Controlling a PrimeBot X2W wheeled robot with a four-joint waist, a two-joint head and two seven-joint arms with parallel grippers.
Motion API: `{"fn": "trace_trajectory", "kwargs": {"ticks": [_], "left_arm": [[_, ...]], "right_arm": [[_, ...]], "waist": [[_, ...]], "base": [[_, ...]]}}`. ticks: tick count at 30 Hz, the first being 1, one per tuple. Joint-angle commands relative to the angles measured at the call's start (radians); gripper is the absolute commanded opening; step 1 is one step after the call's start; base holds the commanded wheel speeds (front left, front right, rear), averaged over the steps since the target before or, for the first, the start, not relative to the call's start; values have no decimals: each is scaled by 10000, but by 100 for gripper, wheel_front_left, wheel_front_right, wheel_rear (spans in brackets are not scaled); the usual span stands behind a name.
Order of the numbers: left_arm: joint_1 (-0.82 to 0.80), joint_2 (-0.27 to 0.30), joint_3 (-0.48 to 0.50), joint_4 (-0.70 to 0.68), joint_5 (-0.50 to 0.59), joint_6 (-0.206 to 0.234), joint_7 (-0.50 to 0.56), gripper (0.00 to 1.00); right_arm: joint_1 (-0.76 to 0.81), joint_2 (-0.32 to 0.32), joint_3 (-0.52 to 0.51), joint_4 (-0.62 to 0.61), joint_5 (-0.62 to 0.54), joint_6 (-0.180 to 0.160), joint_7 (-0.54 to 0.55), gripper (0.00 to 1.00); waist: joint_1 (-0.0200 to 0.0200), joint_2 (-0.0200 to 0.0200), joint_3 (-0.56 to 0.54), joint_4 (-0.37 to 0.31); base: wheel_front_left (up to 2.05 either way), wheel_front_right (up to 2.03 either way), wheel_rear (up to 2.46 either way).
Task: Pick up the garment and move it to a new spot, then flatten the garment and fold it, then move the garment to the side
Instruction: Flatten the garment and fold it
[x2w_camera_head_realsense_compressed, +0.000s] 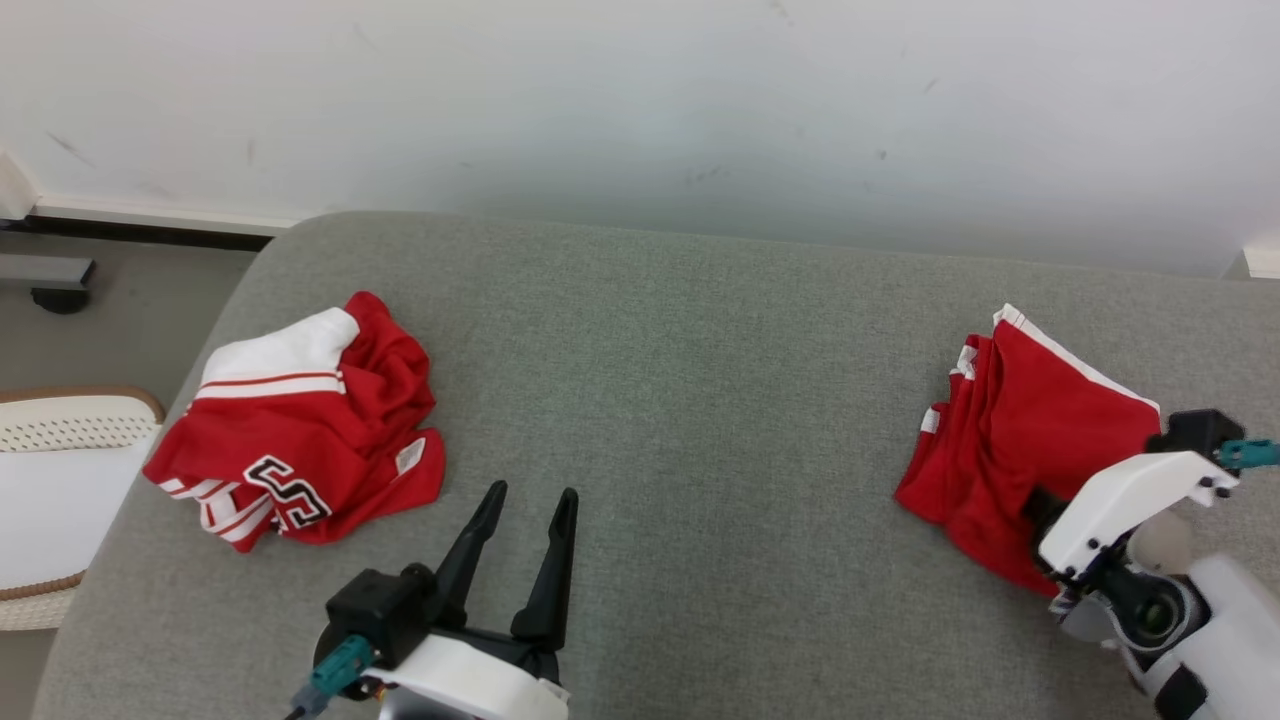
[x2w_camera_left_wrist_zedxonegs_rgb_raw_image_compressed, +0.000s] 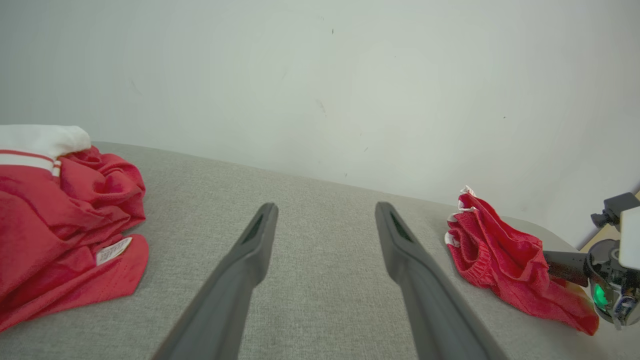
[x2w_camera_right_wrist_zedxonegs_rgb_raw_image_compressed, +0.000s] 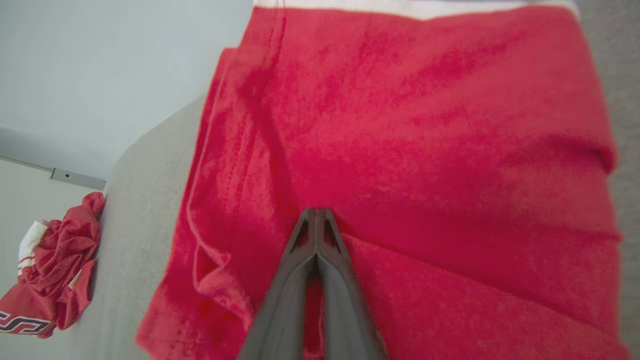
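The garment (x2w_camera_head_realsense_compressed: 1030, 420), red cloth with white trim, lies bunched on the right of the grey cushioned surface (x2w_camera_head_realsense_compressed: 680, 400). The left wrist view has it at the right (x2w_camera_left_wrist_zedxonegs_rgb_raw_image_compressed: 495, 250), and it spreads across the right wrist view (x2w_camera_right_wrist_zedxonegs_rgb_raw_image_compressed: 425, 125). My right gripper (x2w_camera_right_wrist_zedxonegs_rgb_raw_image_compressed: 316, 212) is shut, its fingers pressed together on a fold of the garment's near edge. In the head view its white wrist (x2w_camera_head_realsense_compressed: 1130, 510) covers the fingers. My left gripper (x2w_camera_head_realsense_compressed: 532, 492) hovers open over bare grey fabric near the front middle, nothing between its fingers (x2w_camera_left_wrist_zedxonegs_rgb_raw_image_compressed: 326, 206).
A second red and white jersey (x2w_camera_head_realsense_compressed: 300, 420) with black lettering lies crumpled at the left (x2w_camera_left_wrist_zedxonegs_rgb_raw_image_compressed: 60, 215) (x2w_camera_right_wrist_zedxonegs_rgb_raw_image_compressed: 60, 280). A pale perforated seat (x2w_camera_head_realsense_compressed: 60, 470) stands off the surface's left edge. A white wall rises behind. Bare grey fabric lies between the two cloths.
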Motion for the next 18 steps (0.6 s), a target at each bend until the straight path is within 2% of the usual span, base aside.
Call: {"fn": "trace_trajectory", "kwargs": {"ticks": [1, 7, 12, 18], "left_arm": [[54, 31, 42, -14, -98, 24, -4, 100], [87, 31, 194, -27, 148, 32, -4, 100], [-53, 34, 237, -38, 275, -7, -4, 100], [90, 34, 414, -97, 410, -24, -4, 100]], "right_arm": [[344, 191, 27, -415, 316, 3, 250, 0], [1271, 760, 697, -2079, 603, 4, 363, 0], [1595, 1075, 1222, -3181, 457, 3, -255, 0], [1778, 399, 1383, -4545, 159, 3, -1401, 0]], "waist": [[0, 0, -14, 3], [0, 0, 44, -250], [0, 0, 16, -539], [0, 0, -159, -871]], "base": [[0, 0, 0], [0, 0, 0], [0, 0, 0], [0, 0, 0]]}}
